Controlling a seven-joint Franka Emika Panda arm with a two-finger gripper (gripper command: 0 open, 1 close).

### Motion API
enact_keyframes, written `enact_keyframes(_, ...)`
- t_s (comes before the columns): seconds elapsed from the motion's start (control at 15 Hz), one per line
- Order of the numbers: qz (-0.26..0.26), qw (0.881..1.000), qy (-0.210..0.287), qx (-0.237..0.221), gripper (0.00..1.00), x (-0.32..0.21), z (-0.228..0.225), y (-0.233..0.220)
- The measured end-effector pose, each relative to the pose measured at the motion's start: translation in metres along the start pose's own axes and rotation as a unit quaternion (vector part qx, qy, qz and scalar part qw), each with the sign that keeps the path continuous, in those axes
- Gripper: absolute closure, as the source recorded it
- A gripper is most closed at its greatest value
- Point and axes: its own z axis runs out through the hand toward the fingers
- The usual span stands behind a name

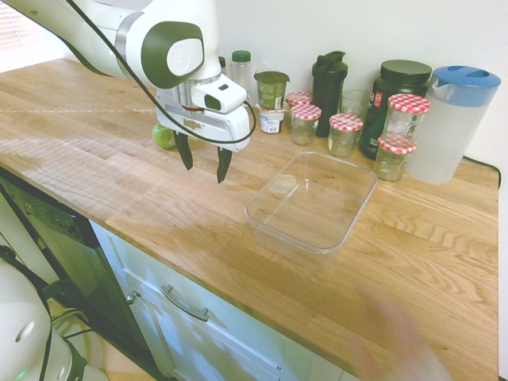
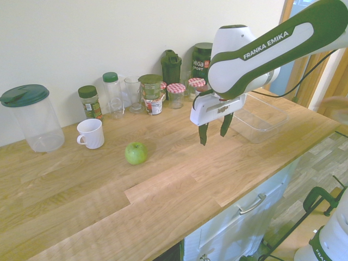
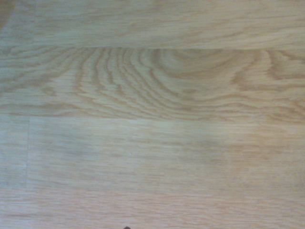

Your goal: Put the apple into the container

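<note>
The apple [image 2: 136, 153] rests directly on the wooden surface [image 2: 163, 185], outside the container [image 1: 313, 202]. In the second exterior view I read it as green and round, near a white mug [image 2: 91, 134] but not touching it. The container is a clear, open rectangular tub; it sits on the same surface, well apart from the apple.

My tool [image 1: 203, 171] is positioned above the surface, between the apple and the container. Its state is released: the two dark fingers point downward, stand apart and grasp nothing. The wrist view shows me wood grain only.

Along the wall I identify jars with red-checked lids [image 1: 344, 133], a dark shaker bottle [image 1: 328, 94], a black tub [image 1: 393, 107] and a pitcher with a blue lid [image 1: 450, 127]. The second exterior view adds a pitcher with a green lid [image 2: 38, 119], near the mug on the side away from the apple. At the near edge of the first exterior view, I register a blurred human hand [image 1: 397, 341].
</note>
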Motion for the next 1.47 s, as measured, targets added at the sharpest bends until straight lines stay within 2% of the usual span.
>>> enact_keyframes(0.4, -0.02, 1.0, 0.013, 0.007, 0.0, -0.003, -0.012, -0.018)
enact_keyframes(0.67, -0.093, 0.995, 0.031, 0.031, 0.0, -0.052, -0.044, -0.093)
enact_keyframes(0.93, -0.152, 0.987, 0.03, 0.035, 0.0, -0.095, -0.039, -0.174)
enact_keyframes(1.2, -0.177, 0.983, 0.041, 0.013, 0.0, -0.113, -0.017, -0.229)
enact_keyframes(1.47, -0.175, 0.984, 0.043, -0.006, 0.0, -0.109, 0.006, -0.247)
